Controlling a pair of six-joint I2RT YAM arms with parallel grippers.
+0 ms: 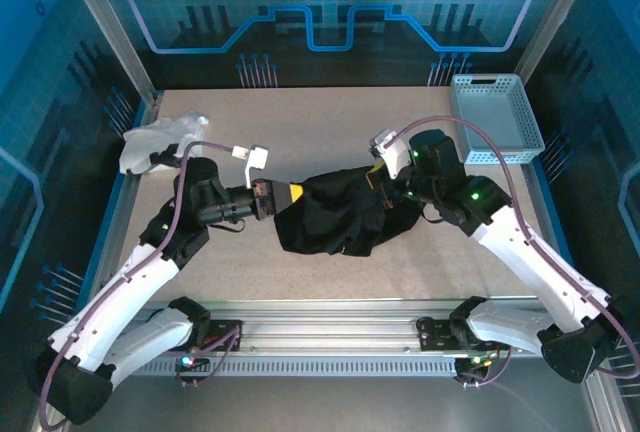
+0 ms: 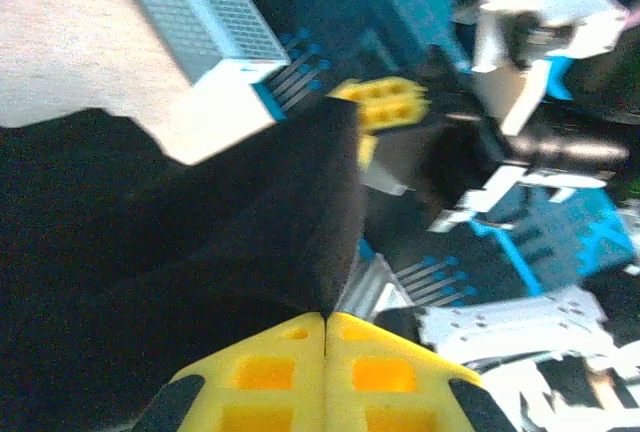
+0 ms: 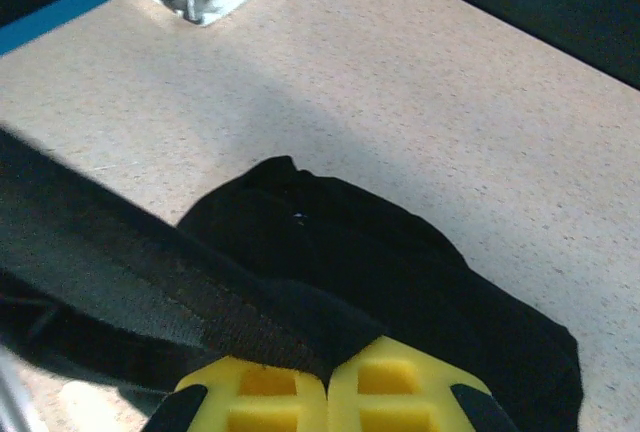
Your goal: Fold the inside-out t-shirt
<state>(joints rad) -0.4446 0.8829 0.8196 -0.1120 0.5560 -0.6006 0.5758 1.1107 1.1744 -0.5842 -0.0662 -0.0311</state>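
A crumpled black t-shirt lies bunched at the middle of a speckled beige worktop. The left claw is clamped on the shirt's left edge, its yellow fingers pressed together with a peak of black cloth pinched at their tips. The right claw is likewise clamped on the shirt's far right edge, a seamed band of fabric drawn taut into it. A small white plastic bag sits at the far left corner, well apart from the shirt, and a grey slotted basket stands at the far right corner.
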